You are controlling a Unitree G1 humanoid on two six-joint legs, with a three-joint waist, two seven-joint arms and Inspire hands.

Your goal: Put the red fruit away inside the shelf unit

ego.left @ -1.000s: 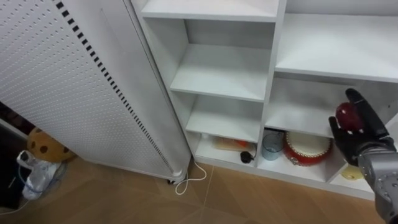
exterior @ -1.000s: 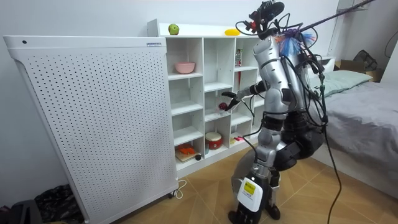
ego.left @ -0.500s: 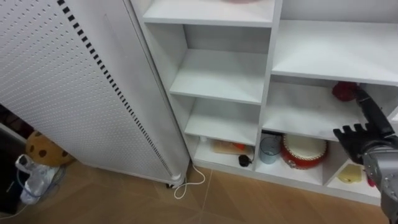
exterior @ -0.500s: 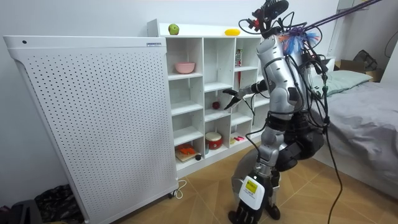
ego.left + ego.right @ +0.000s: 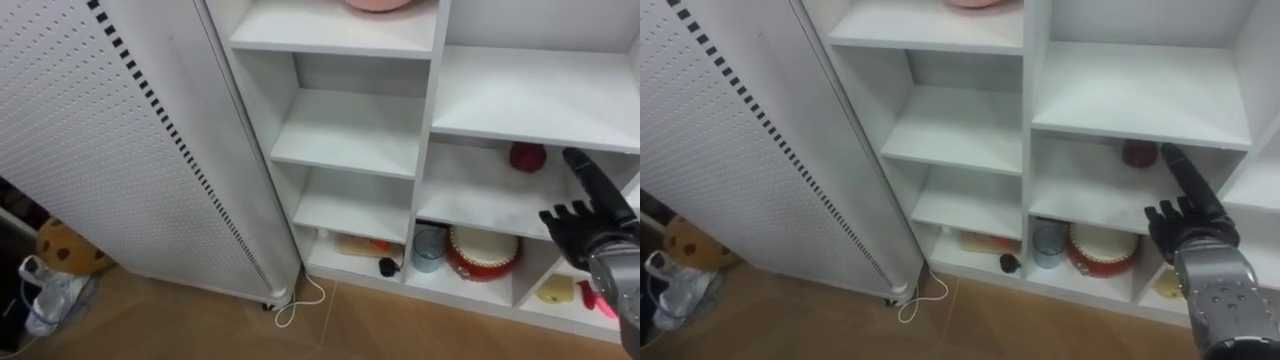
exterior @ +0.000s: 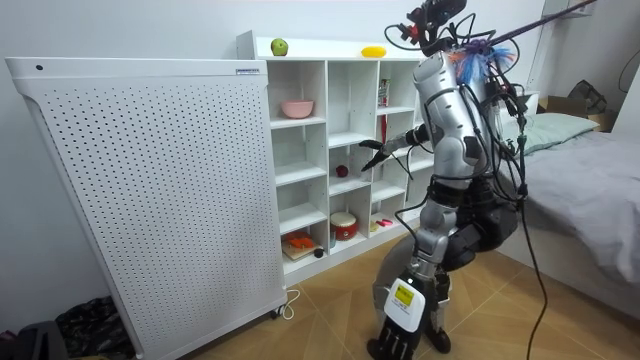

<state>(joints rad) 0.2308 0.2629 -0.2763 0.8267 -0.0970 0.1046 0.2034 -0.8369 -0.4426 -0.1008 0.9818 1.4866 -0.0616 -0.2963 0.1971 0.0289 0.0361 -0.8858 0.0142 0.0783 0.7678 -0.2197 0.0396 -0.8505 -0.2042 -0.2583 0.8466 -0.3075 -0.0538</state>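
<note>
Red fruit lies shelved by the empty, uncurled right hand; room view adds a green apple atop the closet.

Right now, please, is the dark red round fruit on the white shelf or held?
On the white shelf: the red fruit sits there, apart from the open right hand.

The robot stands up and holds its right arm out in front. Its right hand is empty, with the fingers loose and spread.
</note>
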